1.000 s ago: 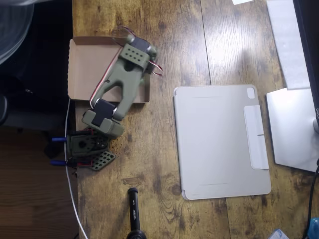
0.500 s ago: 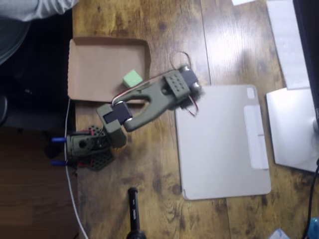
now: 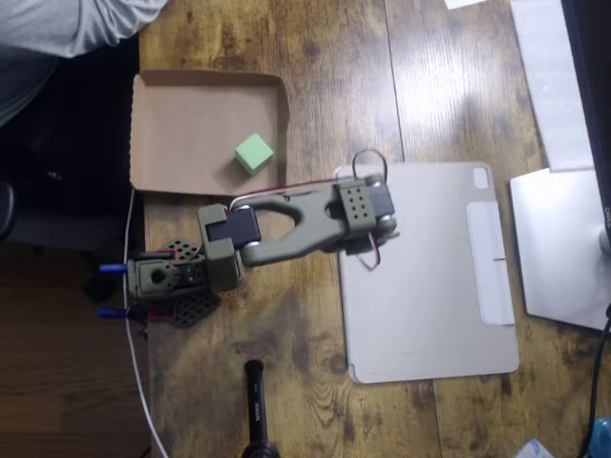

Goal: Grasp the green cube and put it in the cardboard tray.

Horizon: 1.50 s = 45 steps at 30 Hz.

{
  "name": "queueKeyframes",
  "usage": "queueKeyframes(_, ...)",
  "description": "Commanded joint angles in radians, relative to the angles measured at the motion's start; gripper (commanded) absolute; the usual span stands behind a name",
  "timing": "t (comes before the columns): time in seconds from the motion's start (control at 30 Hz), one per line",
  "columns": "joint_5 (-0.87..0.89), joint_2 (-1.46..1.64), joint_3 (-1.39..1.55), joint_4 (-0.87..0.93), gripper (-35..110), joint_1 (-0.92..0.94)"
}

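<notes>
Table (image 3: 315,86): a brown wooden plank top is filling most of the overhead view, its grain running from the top of the picture to the bottom.
Tablet cover (image 3: 430,277): a large pale grey cover is lying flat on the right half of the wood, well apart from the tray.
Arm (image 3: 286,224): the olive-green arm is reaching rightward from its base at the left edge of the table, with red wires looping near its wrist.
Cardboard tray (image 3: 172,95): the shallow brown tray is sitting at the upper left, its left rim hanging at the table's edge, just above the arm's base.
Gripper (image 3: 368,212): the head is hanging over the left edge of the tablet cover, away from the tray; seen from straight above, its fingers are hiding under the body, so I cannot tell whether they are apart or together.
Green cube (image 3: 254,153): the small pastel cube is resting inside the tray, near its lower right corner, turned slightly askew, free of the gripper.
Sleeve (image 3: 76,24): a person's grey sleeve is showing at the top left corner.
</notes>
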Motion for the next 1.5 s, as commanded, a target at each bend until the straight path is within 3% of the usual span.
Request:
queueKeyframes(0.0, -0.014, 0.023, 0.003, 0.003, 7, 0.026)
queueKeyframes(1.47, -0.021, 0.008, -0.005, 0.002, 7, 0.035)
